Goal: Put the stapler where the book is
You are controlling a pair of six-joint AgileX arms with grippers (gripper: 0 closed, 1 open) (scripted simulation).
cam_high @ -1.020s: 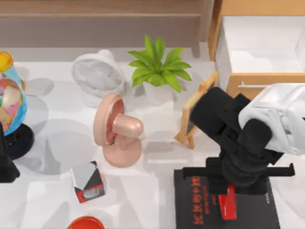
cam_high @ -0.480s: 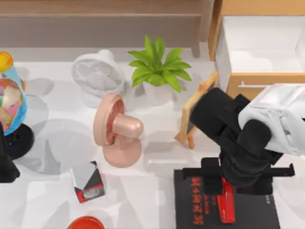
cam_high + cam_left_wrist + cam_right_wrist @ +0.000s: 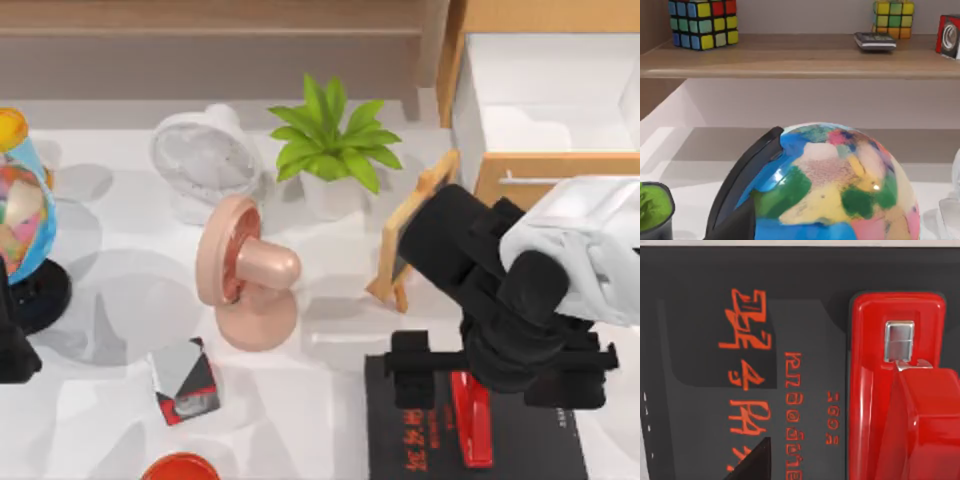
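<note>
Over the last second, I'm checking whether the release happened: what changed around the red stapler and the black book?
The right gripper spread its fingers wide and let go of the narrow red stapler, which now lies on the flat black book with red characters. The stapler and book kept their places. The left arm stayed parked at the table's left edge, beside the multicoloured globe.

Stapler: bright red, with a silver metal insert. Book: black cover, red characters. Globe: blue with green, yellow and pink patches, on a black arc. Box: red, black and silver. Fan: pink. Plant: green leaves.
</note>
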